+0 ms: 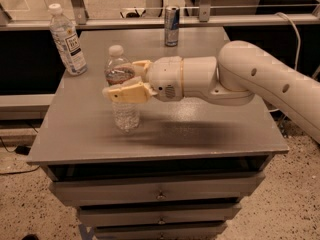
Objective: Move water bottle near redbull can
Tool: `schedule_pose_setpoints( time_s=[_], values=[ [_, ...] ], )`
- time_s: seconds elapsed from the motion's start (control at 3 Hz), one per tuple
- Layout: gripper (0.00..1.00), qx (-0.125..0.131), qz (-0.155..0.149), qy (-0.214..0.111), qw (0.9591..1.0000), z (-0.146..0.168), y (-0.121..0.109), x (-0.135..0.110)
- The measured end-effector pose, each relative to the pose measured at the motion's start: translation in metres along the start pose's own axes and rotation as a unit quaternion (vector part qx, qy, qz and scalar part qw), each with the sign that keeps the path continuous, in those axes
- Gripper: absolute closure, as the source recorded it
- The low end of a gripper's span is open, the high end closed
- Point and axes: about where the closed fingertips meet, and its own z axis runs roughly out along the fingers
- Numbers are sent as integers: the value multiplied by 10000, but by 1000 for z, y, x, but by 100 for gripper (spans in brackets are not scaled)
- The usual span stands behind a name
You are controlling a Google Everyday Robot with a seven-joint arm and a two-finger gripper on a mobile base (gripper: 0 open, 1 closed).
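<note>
1. At the near edge of the grey table [200, 134], above the drawers [160, 191], a strip of bare top runs from side to side.
2. Just behind that strip, left of the middle, the water bottle [126, 115] stands upright on its base. It is well in from both the left edge and the near edge.
3. The gripper [122, 79] is at the bottle's upper body, below the white cap. One cream finger lies across the front and the other sits behind on the right, so the two are closing on the bottle (the front finger hides part of its middle).
4. The white arm [260, 79] reaches in from the right, roughly level above the table's right half, and its shadow falls on the top beneath it.
5. Beyond the bottle, open grey surface stretches back towards the far edge.
6. Near the middle of the far edge, the redbull can [171, 25] stands upright, well apart from the water bottle and to its right.
7. By the far left corner, close to the left edge, a second bottle with a white label [67, 40] stands apart from both.
</note>
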Motion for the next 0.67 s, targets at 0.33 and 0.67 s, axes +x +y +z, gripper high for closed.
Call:
schedule_pose_setpoints(
  time_s=[0.33, 0.67],
  values=[
    [70, 79, 57, -50, 9999, -3, 8, 1],
    [94, 368, -69, -67, 9993, -28, 4, -12]
  ],
)
